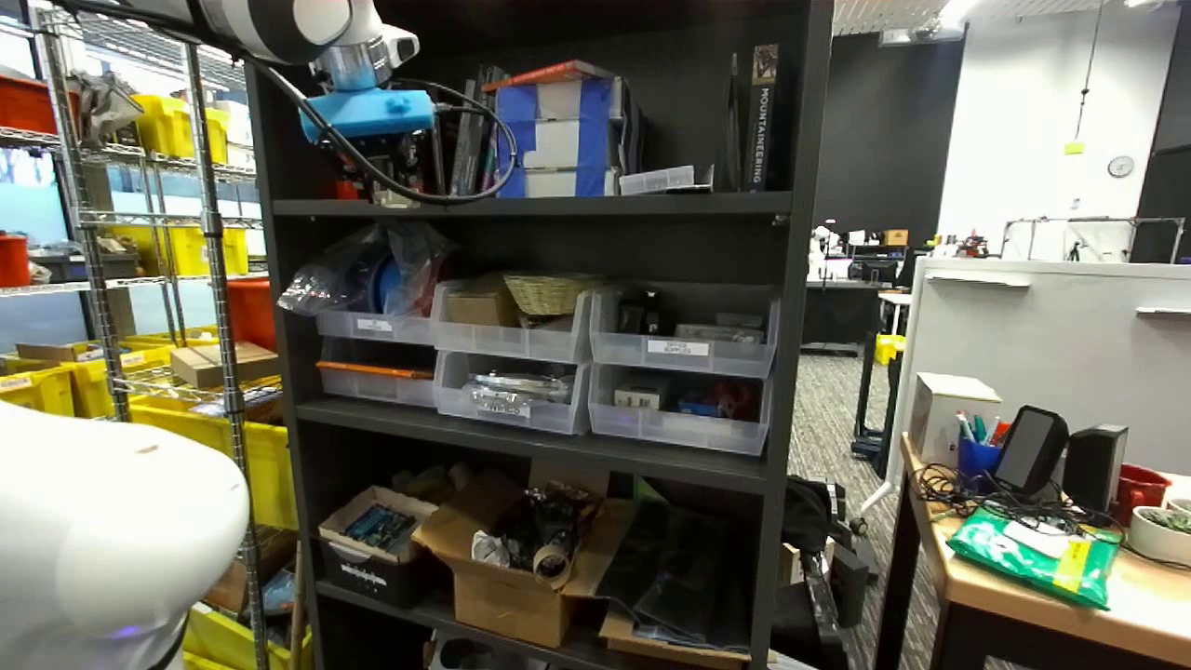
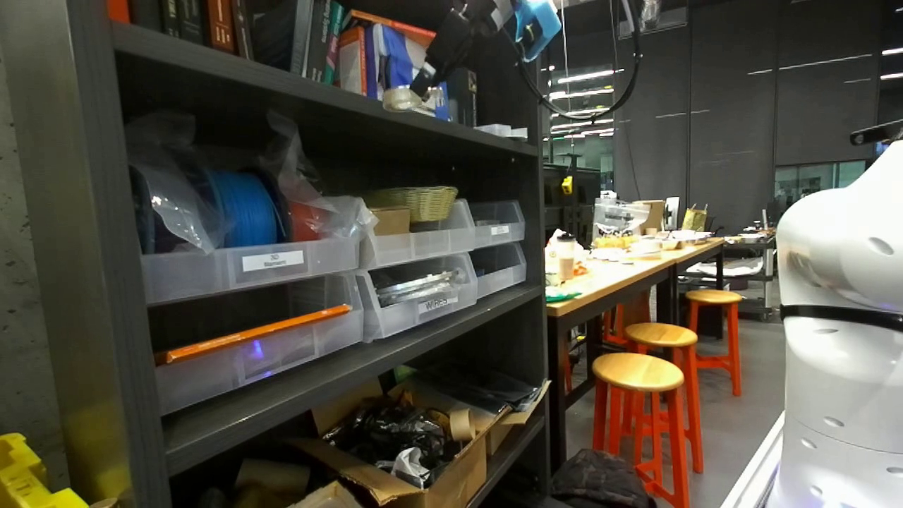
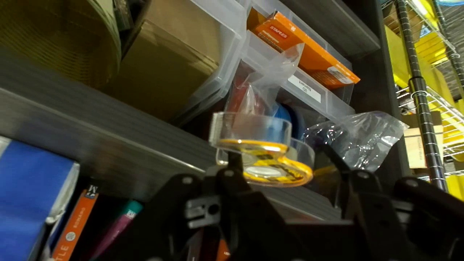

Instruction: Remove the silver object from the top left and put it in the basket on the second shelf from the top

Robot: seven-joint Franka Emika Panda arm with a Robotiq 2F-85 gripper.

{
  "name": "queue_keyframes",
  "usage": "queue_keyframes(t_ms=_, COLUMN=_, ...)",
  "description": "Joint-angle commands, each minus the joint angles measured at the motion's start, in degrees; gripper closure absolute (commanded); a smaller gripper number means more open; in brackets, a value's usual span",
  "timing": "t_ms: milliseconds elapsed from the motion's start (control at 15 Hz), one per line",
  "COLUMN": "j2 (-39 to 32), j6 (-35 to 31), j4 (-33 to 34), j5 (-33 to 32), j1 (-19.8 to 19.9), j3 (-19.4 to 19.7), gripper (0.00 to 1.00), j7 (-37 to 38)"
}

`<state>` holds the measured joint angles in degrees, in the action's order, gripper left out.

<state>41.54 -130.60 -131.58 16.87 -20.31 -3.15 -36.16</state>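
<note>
Black shelving unit [image 1: 796,279] is faced by the claw [image 3: 282,156] near the left end of the top shelf [image 1: 595,207]. Below the claw, second shelf [image 1: 530,443] in view; in its upper middle bin [image 1: 521,342], off to the claw's side, the wicker basket [image 2: 429,203] is lodged. Removal judged done: a tape roll [image 2: 401,99], presumably the "silver" object, is gripped by the claw, apparently off the top shelf. Carry to basket, lowering and release are left. Tape roll is small, roundish, shiny clear plastic with yellow-and-black markings; no real silver is seen.
</note>
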Motion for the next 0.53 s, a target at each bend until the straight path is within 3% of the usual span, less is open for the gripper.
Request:
queue_keyframes(t_ms=0, j2=1.2, j6=1.5, j4=-0.8, j5=-2.2, j1=0.3, j3=1.3, gripper=0.73, j7=2.3)
queue_keyframes(t_ms=467, j2=2.5, j6=3.5, j4=-3.1, j5=-5.0, j1=2.1, j3=3.2, gripper=0.73, j7=4.7)
